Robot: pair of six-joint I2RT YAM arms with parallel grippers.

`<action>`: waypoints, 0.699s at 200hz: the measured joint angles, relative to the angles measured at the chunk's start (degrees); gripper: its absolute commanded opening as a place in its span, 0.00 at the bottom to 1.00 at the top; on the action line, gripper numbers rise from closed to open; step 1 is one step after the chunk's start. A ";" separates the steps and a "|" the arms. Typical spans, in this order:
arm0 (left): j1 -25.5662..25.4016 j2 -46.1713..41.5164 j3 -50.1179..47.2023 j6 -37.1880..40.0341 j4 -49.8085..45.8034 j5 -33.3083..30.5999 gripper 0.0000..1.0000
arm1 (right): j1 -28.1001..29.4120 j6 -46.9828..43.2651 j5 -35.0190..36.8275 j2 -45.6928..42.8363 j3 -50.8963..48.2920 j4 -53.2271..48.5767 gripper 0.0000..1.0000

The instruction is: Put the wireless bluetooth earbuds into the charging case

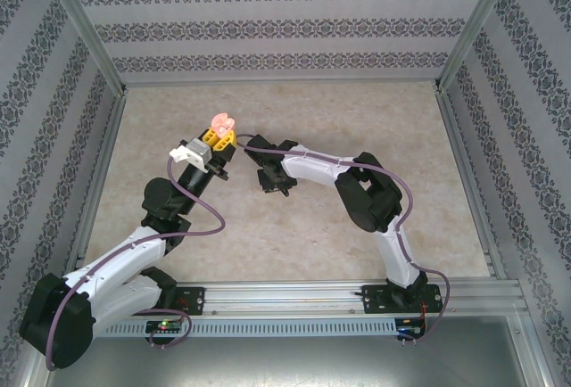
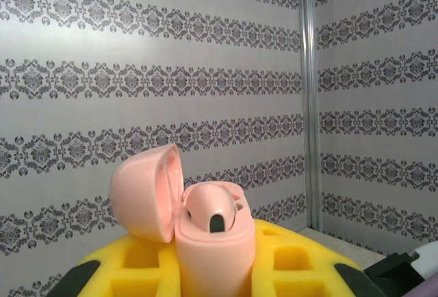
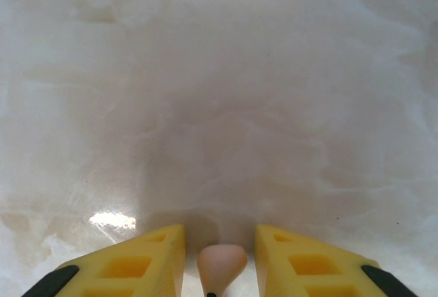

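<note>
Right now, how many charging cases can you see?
1: the pink charging case, lid open, held upright in the left claw. Others may be hidden.

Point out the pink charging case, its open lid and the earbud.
pink charging case (image 2: 212, 263), left wrist view, front of body
open lid (image 2: 144, 194), left wrist view, outer shell
earbud (image 3: 222, 261), right wrist view, rounded head

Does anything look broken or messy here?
No, nothing stands out. The left end effector holds the pink charging case with its lid open, and a pinkish earbud sits between the fingers of the right end effector.
</note>
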 measured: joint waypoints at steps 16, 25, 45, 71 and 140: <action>0.00 0.00 0.00 -0.17 0.00 0.02 0.00 | 0.00 0.00 0.04 -0.07 -0.07 0.00 0.28; 0.00 0.00 0.00 -0.20 0.00 0.02 0.00 | 0.00 0.00 0.04 -0.07 -0.09 0.02 0.27; 0.00 0.00 0.00 -0.39 -0.02 0.02 0.00 | 0.00 0.02 0.11 -0.17 -0.31 0.20 0.25; 0.00 0.00 0.00 -0.70 -0.02 0.07 0.00 | 0.00 0.22 0.17 -0.79 -1.38 1.16 0.21; 0.00 0.11 0.00 -1.03 -0.11 0.46 0.00 | -0.07 1.55 -0.04 -4.68 -7.17 5.20 0.17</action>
